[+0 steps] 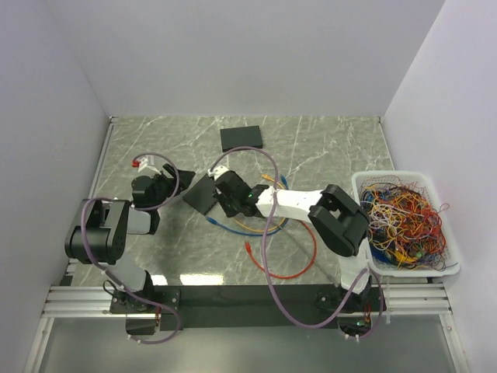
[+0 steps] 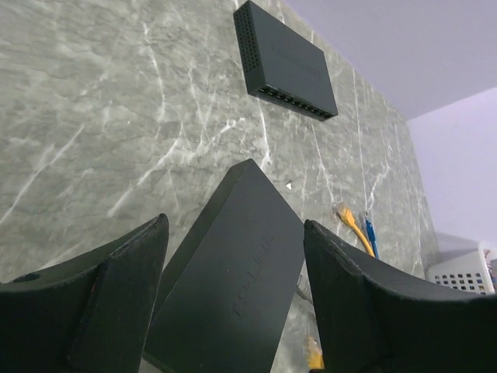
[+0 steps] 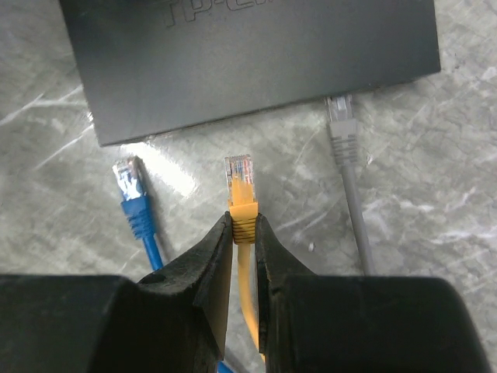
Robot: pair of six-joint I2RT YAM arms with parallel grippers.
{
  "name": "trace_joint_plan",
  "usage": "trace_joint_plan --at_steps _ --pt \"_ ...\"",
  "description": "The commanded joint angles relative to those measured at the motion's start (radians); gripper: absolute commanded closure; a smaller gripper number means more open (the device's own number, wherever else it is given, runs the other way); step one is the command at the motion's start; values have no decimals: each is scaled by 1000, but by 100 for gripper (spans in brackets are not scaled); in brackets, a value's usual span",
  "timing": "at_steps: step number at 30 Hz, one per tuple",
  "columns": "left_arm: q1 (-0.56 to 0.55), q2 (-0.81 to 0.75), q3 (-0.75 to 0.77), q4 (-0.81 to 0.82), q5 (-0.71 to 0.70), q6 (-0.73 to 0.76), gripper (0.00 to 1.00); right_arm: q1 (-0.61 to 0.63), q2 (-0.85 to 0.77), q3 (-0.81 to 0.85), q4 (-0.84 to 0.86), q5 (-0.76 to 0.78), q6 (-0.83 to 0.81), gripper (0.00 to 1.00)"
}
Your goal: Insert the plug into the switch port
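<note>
Clear plastic plug with yellow ribbed boot, clamped in right end effector just short of flat matte-black switch; left end effector spread apart, flanking it.

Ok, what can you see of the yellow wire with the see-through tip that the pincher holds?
The yellow network cable ends in a clear plastic plug with tiny coloured wires showing inside and a ribbed yellow sleeve behind it. The right gripper pinches that sleeve between both fingers. The plug points toward the dark grey network switch but stops short, not touching it. Whether it rests on the grey marble table or hangs above it, I cannot tell.
</note>
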Motion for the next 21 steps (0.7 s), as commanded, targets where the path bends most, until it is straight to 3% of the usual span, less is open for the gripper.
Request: trace_joint_plan --at_steps 1,7,17,21 --pt "3 25 52 53 59 -5 25 5 33 75 -22 26 -17 100" --pt "-3 49 68 55 82 -16 26 9 89 127 -56 38 -22 100" --pt "-76 80 114 -90 14 38 30 14 133 166 -68 12 -11 100" --pt "-88 105 103 -64 22 27 30 19 144 190 -74 11 -11 100"
